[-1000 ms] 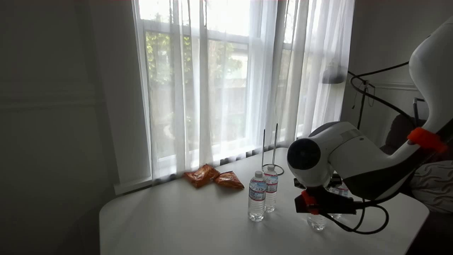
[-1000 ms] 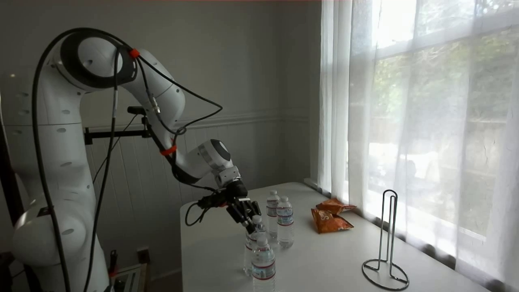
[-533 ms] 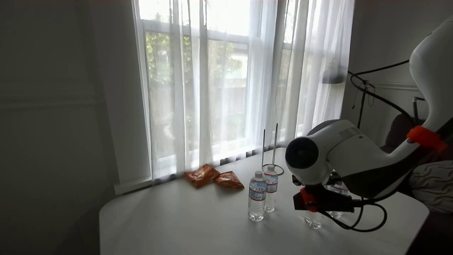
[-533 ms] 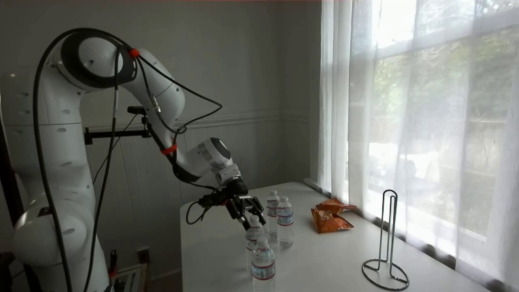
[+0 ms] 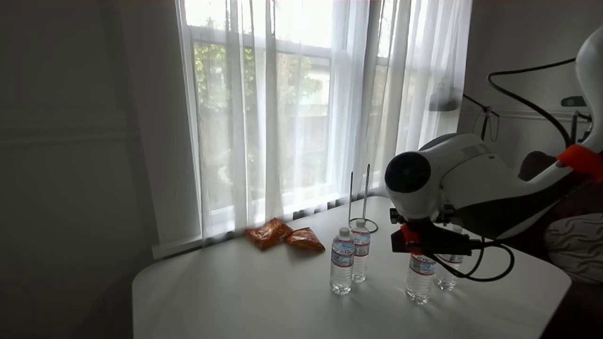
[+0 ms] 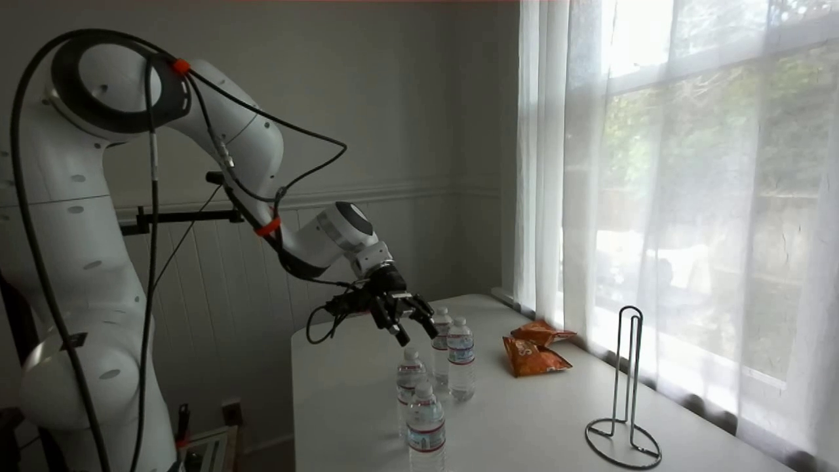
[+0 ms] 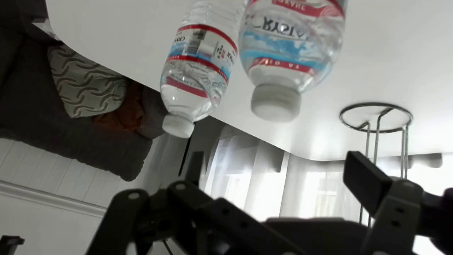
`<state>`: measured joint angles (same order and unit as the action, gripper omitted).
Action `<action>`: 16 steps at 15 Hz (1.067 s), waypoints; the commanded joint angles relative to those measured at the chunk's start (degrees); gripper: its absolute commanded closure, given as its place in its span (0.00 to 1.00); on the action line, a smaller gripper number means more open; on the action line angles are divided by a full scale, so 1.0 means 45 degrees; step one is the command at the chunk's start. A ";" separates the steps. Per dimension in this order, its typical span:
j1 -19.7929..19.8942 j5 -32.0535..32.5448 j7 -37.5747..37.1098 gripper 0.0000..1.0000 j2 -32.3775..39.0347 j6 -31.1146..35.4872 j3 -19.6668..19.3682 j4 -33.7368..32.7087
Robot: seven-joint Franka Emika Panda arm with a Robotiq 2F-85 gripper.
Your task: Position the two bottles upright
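Robotiq gripper [image 6: 417, 337] hangs with jaws parted, empty, just above two upright plastic water bottles [image 5: 420, 280], likely the task's; another upright bottle pair [image 5: 342, 261] stands near. A low sideways move could clip a cap [image 7: 276, 102] and topple both, because they stand close.

Curtained windows [image 5: 301, 122] face the camera in an exterior view, a panelled wall [image 6: 423, 229] in an exterior view; both share four water bottles [image 5: 342, 261]. The inverted wrist view sees two much nearer, top centre.
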<state>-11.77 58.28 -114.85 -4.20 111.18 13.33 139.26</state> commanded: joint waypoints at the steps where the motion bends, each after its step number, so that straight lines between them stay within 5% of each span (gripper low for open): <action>1: 0.0297 -0.0831 0.2429 0.00 -0.1441 0.1181 -0.0632 0.0377; 5: 0.0696 -0.2120 0.6390 0.00 -0.2161 0.3267 -0.1695 0.0439; 7: 0.0043 -0.2956 0.8295 0.00 -0.2285 0.3697 -0.2982 0.0365; 13: -0.1869 -0.6019 1.3976 0.00 -0.2990 0.2401 -0.5907 -0.0043; 15: -0.1767 -0.6710 1.5832 0.00 -0.3436 0.1433 -0.6151 -0.0383; 16: 0.0009 -0.7324 1.6705 0.00 -0.3464 0.1112 -0.4611 -0.0559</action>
<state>-18.62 31.81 -50.98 -16.37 121.62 -12.62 138.39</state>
